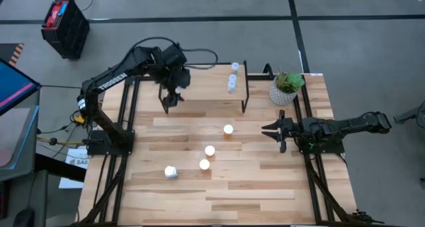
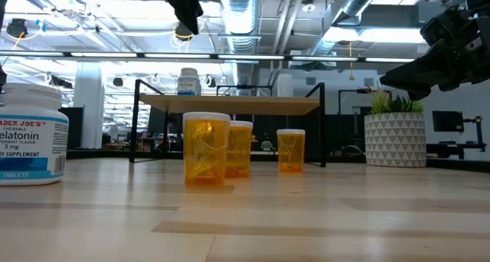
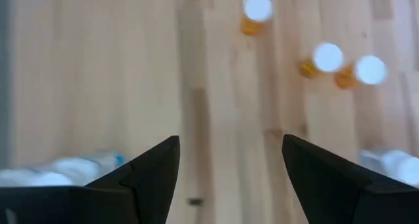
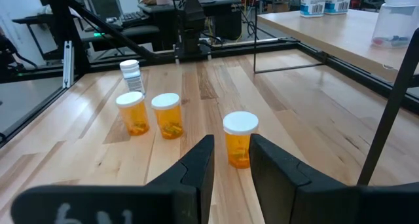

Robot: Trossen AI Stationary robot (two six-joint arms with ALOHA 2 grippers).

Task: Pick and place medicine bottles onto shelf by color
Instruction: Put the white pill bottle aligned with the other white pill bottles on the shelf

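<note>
Nearest you in the low view stands a white bottle [image 2: 29,133] with blue marks, alone on the table [image 1: 265,194] toward the left arm's side. Behind it you have three orange bottles with white caps, all upright on the tabletop: two close together [image 1: 204,164] [image 1: 210,151] and a third [image 1: 228,129] a little apart, nearer the shelf [image 1: 206,87].

Your right gripper [image 1: 273,131] hangs low beside the potted plant [image 1: 286,87], pointing at that third orange bottle but well short of it; its fingers stand only a narrow gap apart, with nothing between them.

Farther back, your left gripper [image 1: 170,99] hovers above the shelf's left half, fingers spread wide and empty.

On the shelf's right end you can see a few bottles in a row [image 1: 232,77]; from above they blur together, so the count is uncertain. The right wrist view shows two white ones with blue marks [image 4: 325,1] at the shelf's left end and a clear pale-blue one [image 4: 395,19] at its right end.
</note>
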